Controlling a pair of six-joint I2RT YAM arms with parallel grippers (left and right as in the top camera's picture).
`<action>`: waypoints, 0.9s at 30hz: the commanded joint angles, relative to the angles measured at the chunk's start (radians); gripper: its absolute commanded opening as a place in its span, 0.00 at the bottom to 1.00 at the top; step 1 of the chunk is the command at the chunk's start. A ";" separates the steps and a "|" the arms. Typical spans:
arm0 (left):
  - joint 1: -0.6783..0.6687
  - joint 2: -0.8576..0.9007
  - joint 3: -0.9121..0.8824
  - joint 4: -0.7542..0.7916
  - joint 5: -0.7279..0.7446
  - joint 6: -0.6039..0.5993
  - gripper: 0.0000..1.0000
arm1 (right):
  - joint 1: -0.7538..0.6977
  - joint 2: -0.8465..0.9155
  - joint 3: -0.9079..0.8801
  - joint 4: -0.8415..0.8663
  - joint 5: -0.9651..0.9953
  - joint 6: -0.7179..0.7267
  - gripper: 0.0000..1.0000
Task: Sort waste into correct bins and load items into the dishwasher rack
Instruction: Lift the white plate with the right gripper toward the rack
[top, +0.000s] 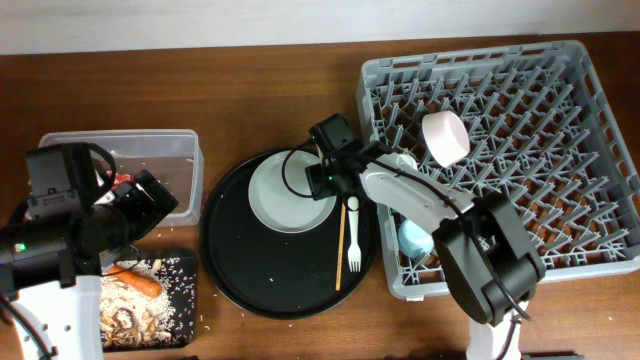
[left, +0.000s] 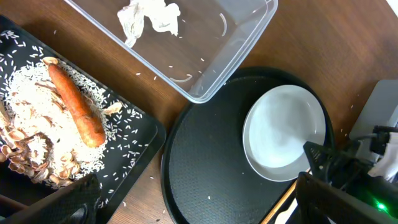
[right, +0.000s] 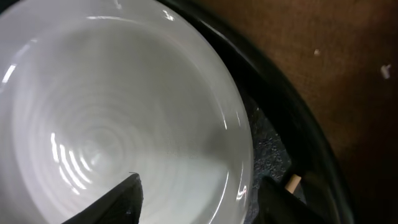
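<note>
The pale round plate (top: 288, 192) lies on the large round black tray (top: 270, 280). My right gripper (top: 322, 180) is open and straddles the plate's right rim (right: 239, 124), with one finger over the plate and one outside it (right: 199, 186). The white fork (top: 353, 235) and chopsticks (top: 342, 250) lie on the round tray to the right of the plate. My left gripper (left: 205, 205) is open and empty above the gap between the small black tray and the round tray. The carrot (left: 78, 106) and rice scraps (left: 31, 143) lie on the small black tray (top: 185, 262). The tissue (left: 149, 15) is in the clear tub (top: 120, 142).
The grey rack (top: 560, 150) stands at the right. It holds a cream cup (top: 445, 137), a light blue cup (top: 415, 238) and a white piece, possibly the bowl, (top: 402, 160). A bit of red (top: 122, 180) shows in the tub beside my left arm. Loose rice lies on the wood.
</note>
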 joint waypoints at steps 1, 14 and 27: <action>0.004 -0.006 0.016 0.000 -0.007 0.012 0.99 | 0.006 0.034 -0.008 0.005 0.015 0.013 0.58; 0.004 -0.006 0.016 0.000 -0.007 0.012 0.99 | 0.018 0.067 -0.008 -0.010 0.012 0.012 0.31; 0.004 -0.006 0.016 0.000 -0.007 0.012 0.99 | 0.016 0.024 0.056 -0.026 0.012 0.012 0.04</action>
